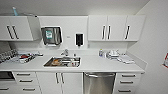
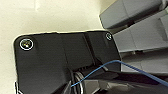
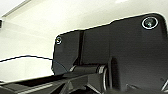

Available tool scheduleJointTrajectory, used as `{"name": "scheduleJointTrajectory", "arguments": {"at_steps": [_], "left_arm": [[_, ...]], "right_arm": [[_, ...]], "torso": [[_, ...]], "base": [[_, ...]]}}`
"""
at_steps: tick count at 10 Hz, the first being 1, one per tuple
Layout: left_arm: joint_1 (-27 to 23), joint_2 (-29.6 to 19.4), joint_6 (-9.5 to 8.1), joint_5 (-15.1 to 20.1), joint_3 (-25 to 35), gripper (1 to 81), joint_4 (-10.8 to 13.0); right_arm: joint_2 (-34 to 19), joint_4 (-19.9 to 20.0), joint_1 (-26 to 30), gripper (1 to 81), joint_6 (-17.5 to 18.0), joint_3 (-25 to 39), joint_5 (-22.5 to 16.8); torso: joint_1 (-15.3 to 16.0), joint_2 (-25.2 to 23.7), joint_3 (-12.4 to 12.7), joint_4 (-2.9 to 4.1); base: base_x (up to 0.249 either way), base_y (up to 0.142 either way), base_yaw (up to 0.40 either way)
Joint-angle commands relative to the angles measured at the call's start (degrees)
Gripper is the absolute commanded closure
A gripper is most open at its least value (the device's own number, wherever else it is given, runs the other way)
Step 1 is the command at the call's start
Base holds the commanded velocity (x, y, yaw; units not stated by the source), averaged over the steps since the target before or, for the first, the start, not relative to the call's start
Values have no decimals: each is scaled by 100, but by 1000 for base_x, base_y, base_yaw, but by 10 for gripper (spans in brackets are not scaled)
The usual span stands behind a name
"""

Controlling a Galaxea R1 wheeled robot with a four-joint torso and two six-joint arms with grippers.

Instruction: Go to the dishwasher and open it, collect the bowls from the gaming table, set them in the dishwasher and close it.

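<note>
Facing you, the dishwasher (image 1: 99,83) sits shut under the surface (image 1: 100,63), right of centre, handle (image 1: 99,75) horizontal; hand state: cannot tell.

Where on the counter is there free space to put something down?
The counter is bare between the sink and the items at the right end, above the dishwasher. A bare strip also runs along the front edge. The left end is crowded with a dish rack and dishes.
</note>
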Motion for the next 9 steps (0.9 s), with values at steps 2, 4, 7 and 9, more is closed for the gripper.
{"name": "scheduleJointTrajectory", "arguments": {"at_steps": [2,4,7,9], "left_arm": [[-328,-87,12,317,119,10,-53],[-328,-78,12,317,119,10,-53],[-336,-78,12,317,111,10,-53],[-328,-78,12,317,111,10,-53]], "right_arm": [[-48,-86,293,10,-32,68,-267],[-48,-86,293,10,-32,59,-267],[-48,-86,293,10,-40,59,-267],[-48,-86,284,10,-32,59,-267]], "torso": [[-5,-2,0,0],[-5,-6,2,0],[-5,-5,2,0],[-5,-5,2,0]], "base": [[88,0,0],[90,0,0],[94,0,0],[95,0,0]]}}
